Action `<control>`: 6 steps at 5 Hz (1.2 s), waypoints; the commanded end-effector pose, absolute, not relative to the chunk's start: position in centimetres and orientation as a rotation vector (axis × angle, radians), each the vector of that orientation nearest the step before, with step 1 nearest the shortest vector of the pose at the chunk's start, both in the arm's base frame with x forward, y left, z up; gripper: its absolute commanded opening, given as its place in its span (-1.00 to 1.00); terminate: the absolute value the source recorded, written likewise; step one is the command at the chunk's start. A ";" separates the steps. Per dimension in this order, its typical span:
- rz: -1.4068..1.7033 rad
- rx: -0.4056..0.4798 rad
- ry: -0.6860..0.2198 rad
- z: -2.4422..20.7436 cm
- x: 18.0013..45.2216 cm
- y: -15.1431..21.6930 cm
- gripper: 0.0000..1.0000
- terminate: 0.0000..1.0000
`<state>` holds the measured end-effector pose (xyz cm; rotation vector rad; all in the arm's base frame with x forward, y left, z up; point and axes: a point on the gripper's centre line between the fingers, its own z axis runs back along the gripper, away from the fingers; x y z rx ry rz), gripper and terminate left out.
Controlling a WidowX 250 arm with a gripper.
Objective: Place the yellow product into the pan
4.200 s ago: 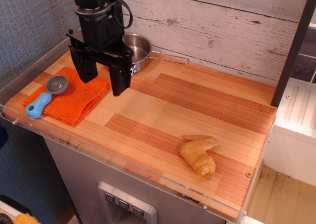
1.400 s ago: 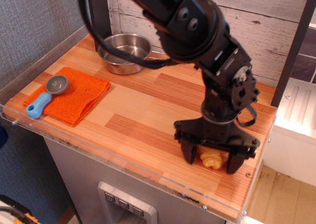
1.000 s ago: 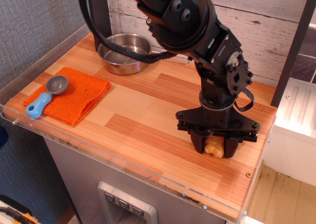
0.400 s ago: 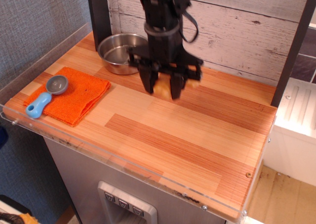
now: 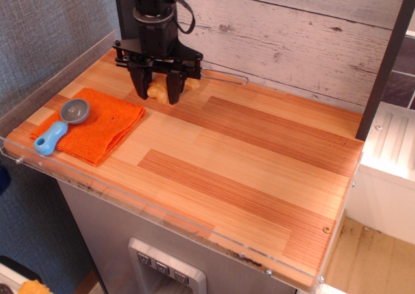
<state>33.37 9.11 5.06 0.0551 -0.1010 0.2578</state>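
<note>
My black gripper (image 5: 156, 92) hangs at the back left of the wooden table, shut on the pale yellow croissant-like product (image 5: 157, 90), which shows between its fingers (image 5: 139, 86). The gripper and the product are in front of the steel pan and hide almost all of its bowl. Only the pan's thin wire-loop handle (image 5: 227, 78) shows, pointing right along the back wall. I cannot tell whether the product touches the pan.
An orange cloth (image 5: 97, 126) lies at the left front, with a grey-bowled scoop with a blue handle (image 5: 59, 125) on it. A clear acrylic rim (image 5: 162, 219) runs along the table's front edge. A white plank wall stands behind.
My gripper closed on the yellow product at the front right, lifted it and carried it left and back across the table; it is now over the pan area.
</note>
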 end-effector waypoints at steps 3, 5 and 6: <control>0.354 0.082 -0.194 7.0 37.6 13.9 -1.00 -1.00; 0.355 0.068 -0.175 6.5 37.2 14.1 1.00 -1.00; 0.315 0.047 -0.222 8.6 36.3 12.6 1.00 -1.00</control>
